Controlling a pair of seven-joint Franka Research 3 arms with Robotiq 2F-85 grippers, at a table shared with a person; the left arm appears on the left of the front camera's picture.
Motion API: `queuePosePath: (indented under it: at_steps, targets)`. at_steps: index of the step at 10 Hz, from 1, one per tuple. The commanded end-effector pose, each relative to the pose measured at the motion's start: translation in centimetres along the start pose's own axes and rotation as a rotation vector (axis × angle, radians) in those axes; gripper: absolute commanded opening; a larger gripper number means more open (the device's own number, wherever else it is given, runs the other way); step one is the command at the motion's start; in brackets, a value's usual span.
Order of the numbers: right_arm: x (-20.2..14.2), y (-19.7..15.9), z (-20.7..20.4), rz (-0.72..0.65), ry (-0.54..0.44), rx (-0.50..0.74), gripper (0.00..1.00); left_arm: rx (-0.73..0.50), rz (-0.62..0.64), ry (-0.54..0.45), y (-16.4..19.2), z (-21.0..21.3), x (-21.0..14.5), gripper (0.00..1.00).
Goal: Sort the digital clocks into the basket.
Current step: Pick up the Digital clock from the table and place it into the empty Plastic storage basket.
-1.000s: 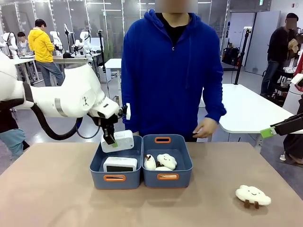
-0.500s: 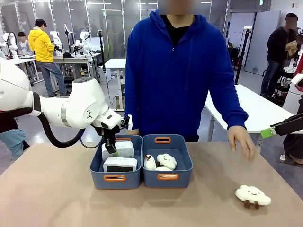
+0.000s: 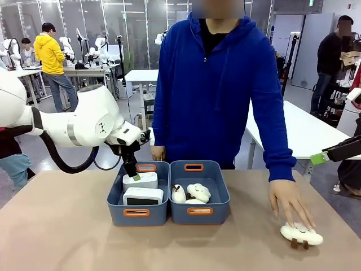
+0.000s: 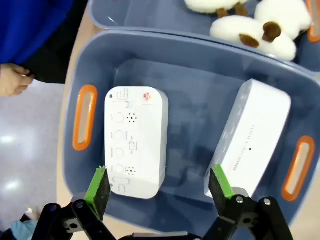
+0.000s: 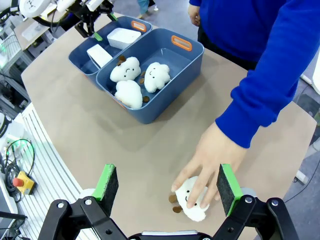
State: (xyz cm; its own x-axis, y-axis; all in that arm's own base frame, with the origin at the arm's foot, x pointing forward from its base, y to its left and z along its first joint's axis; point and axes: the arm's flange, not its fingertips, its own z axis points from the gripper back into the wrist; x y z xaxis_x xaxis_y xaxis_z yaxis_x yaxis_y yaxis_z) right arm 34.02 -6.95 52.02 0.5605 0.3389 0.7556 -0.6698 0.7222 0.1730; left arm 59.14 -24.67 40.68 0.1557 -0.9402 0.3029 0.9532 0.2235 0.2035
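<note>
Two digital clocks [image 4: 136,140] in basket [image 4: 85,80]; left gripper [image 4: 159,186] spread, empty; near clock's display visible.

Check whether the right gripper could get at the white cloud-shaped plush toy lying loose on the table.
Probably not yet: the person's hand lies on that white cloud-shaped plush toy, below the open right gripper.

I count two digital clocks [image 3: 141,188] in the left basket [image 3: 137,213], one far, one near. My left hand [image 3: 133,173] hangs over the far one. Right tub [image 3: 199,212], touching it: plush clouds [image 3: 190,193]. Near right on the surface [image 3: 67,237]: one plush toy [image 3: 302,234] under the person's hand [image 3: 289,202].
</note>
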Motion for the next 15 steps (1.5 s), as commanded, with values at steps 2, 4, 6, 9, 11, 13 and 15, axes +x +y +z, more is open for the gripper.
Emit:
queuePosePath:
  at_steps: [2, 4, 6, 9, 11, 13, 15]
  targets:
    - [-0.1, 0.1, -0.1, -0.005, 0.007, -0.013, 1.00, -0.128, 0.111, -0.135, -1.5, 2.2, -2.8, 1.00]
    - [-0.1, 0.1, -0.1, -0.005, 0.007, -0.013, 1.00, -0.140, 0.140, -0.169, -2.4, 2.0, -2.9, 1.00]
    - [-0.1, 0.1, -0.1, -0.005, 0.007, -0.013, 1.00, -0.171, 0.202, -0.200, -2.9, 2.3, -3.6, 1.00]
    - [-0.1, 0.1, -0.1, -0.005, 0.007, -0.013, 1.00, -0.372, 0.329, -0.420, -3.5, 6.7, -6.6, 1.00]
    - [-0.1, 0.1, -0.1, -0.005, 0.007, -0.013, 1.00, -0.521, 0.443, -0.649, -3.5, 12.5, -12.9, 1.00]
    - [-0.1, 0.1, -0.1, -0.005, 0.007, -0.013, 1.00, -0.594, 0.562, -0.824, -3.0, 17.2, -19.1, 1.00]
    - [-0.1, 0.1, -0.1, -0.005, 0.007, -0.013, 1.00, -0.565, 0.671, -0.915, -3.5, 19.4, -24.7, 1.00]
